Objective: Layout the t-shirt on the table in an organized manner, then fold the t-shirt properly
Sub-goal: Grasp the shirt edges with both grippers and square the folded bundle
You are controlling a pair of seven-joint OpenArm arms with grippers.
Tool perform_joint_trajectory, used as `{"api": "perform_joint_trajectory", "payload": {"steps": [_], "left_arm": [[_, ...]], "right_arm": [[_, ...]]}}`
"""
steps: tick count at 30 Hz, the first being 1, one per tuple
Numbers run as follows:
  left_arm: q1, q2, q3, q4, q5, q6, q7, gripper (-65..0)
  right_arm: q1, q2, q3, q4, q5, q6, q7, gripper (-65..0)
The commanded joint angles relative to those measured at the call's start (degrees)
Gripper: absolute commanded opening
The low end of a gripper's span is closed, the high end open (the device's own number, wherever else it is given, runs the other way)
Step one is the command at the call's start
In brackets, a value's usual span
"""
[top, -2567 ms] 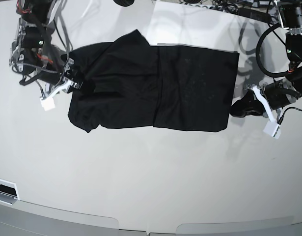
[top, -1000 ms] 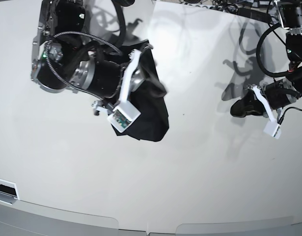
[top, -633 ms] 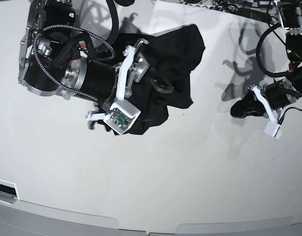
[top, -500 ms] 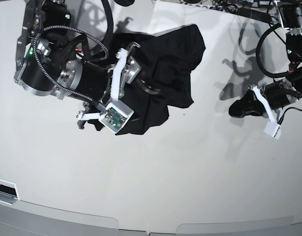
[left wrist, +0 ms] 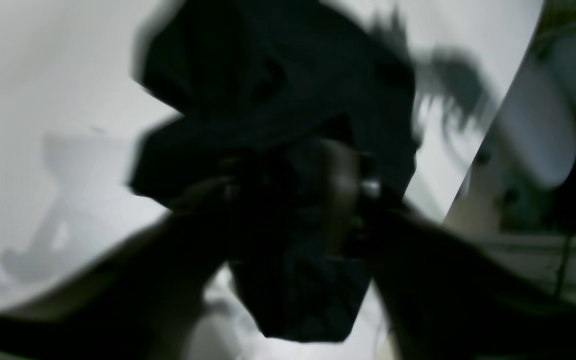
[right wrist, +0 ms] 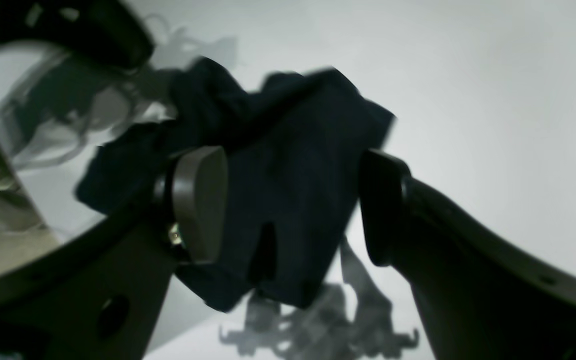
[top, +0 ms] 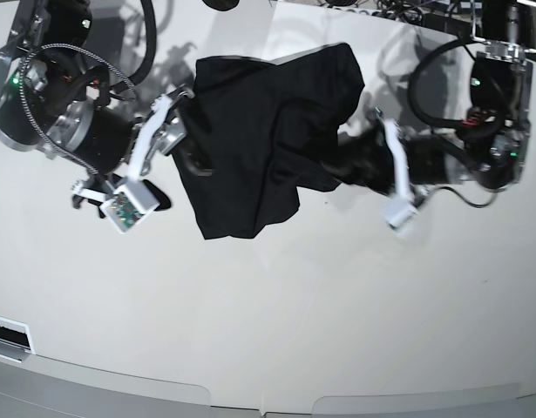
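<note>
The black t-shirt (top: 268, 131) lies bunched and creased on the white table (top: 294, 331), at the back middle. My right gripper (top: 187, 144) is at the shirt's left edge. In the right wrist view that gripper (right wrist: 288, 205) is open, its fingers (right wrist: 198, 200) wide apart above the t-shirt (right wrist: 288, 140), holding nothing. My left gripper (top: 335, 167) reaches into the shirt's right edge. The left wrist view is blurred: its dark fingers (left wrist: 343, 190) stand apart with folds of the t-shirt (left wrist: 268, 75) between and beyond them.
The table's curved front edge (top: 250, 396) runs along the bottom. Cables and equipment (top: 407, 13) crowd the back right. A small slotted part (top: 6, 335) sits at the left edge. Both arms' bodies flank the shirt.
The left arm has swung in from the table's right side to the shirt's right edge, jaws parting. The right arm has drawn back left off the bunched shirt, which was spread flat earlier.
</note>
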Motion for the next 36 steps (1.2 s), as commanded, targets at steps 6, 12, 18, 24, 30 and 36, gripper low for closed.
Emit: {"api": "perform_joint_trajectory", "payload": {"steps": [6,12,18,24,30,36], "left_arm": [[-4.98,-0.57,9.62,0.98,11.82,-0.36,-10.80,-33.4],[-5.40,-0.57,15.74,-0.04,26.80,-0.36,-19.71,-34.9],[-5.40,-0.61,14.45,-0.04,37.07,9.51,-23.71,-65.0],[-5.40,-0.61,6.99,-0.02,35.23,11.39,-23.80,-65.0],[-5.05,-0.61,-2.32,-0.04,35.74,11.43,-23.56,-65.0],[-5.07,-0.90,-8.28,-0.04,36.09,11.43,-22.95,-48.0]], "right_arm": [[-0.24,0.20,4.85,0.72,1.20,-0.94,2.03,-22.8],[-0.98,0.20,5.25,0.72,1.03,-0.90,1.95,-22.8],[-1.01,0.17,5.25,0.72,1.20,-0.92,1.95,-22.8],[-1.01,0.20,5.25,0.72,1.18,-0.90,1.97,-22.8],[-0.98,0.17,5.25,0.72,1.20,-0.90,1.99,-22.8],[-0.98,0.17,5.25,0.72,1.20,-0.90,2.32,-22.8]]}}
